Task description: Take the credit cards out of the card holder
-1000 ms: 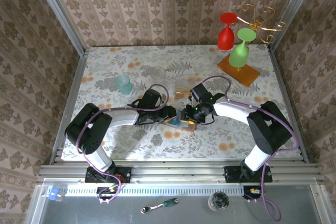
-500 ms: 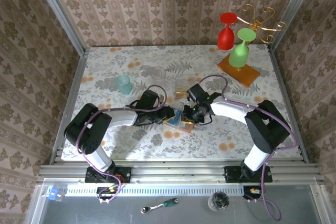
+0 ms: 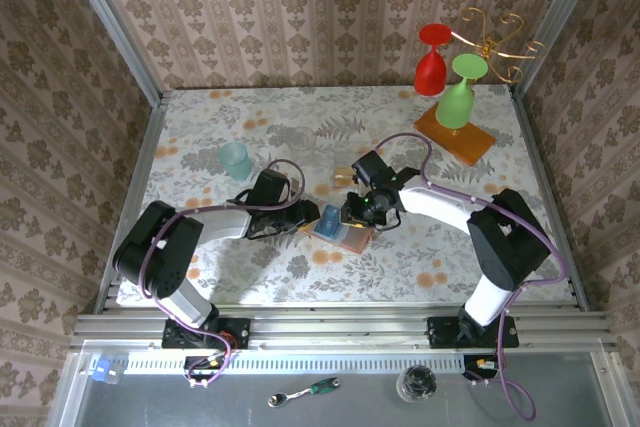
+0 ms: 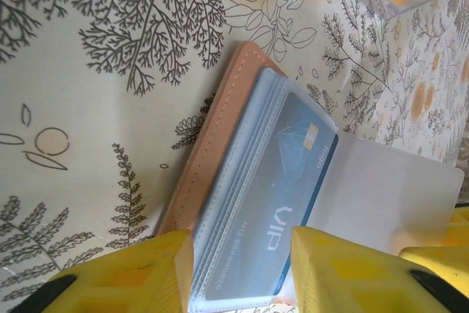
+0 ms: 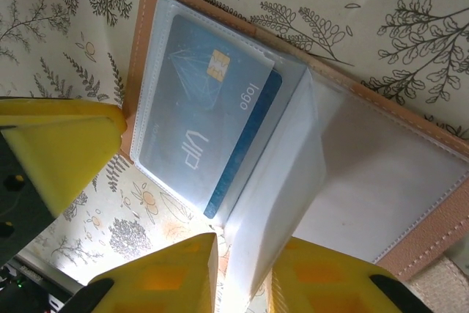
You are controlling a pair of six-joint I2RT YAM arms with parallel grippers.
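Both arms are down on the open card holder at mid-bench, and the blue card sits in its pocket, not yet out.

The left gripper comes in low from the left, and its jaws stand part open at the card-side edge of the holder, clamping nothing. The right gripper reaches in from the right, wrist tipped down, jaws drawn narrow around a clear sleeve lifted at the fold; it looks like a pinch, though how firmly is hard to tell. The card lies slantwise just beside those jaws, with its bare dark-blue long edge facing the fold. By my reckoning the right arm is better placed to draw it out that way.
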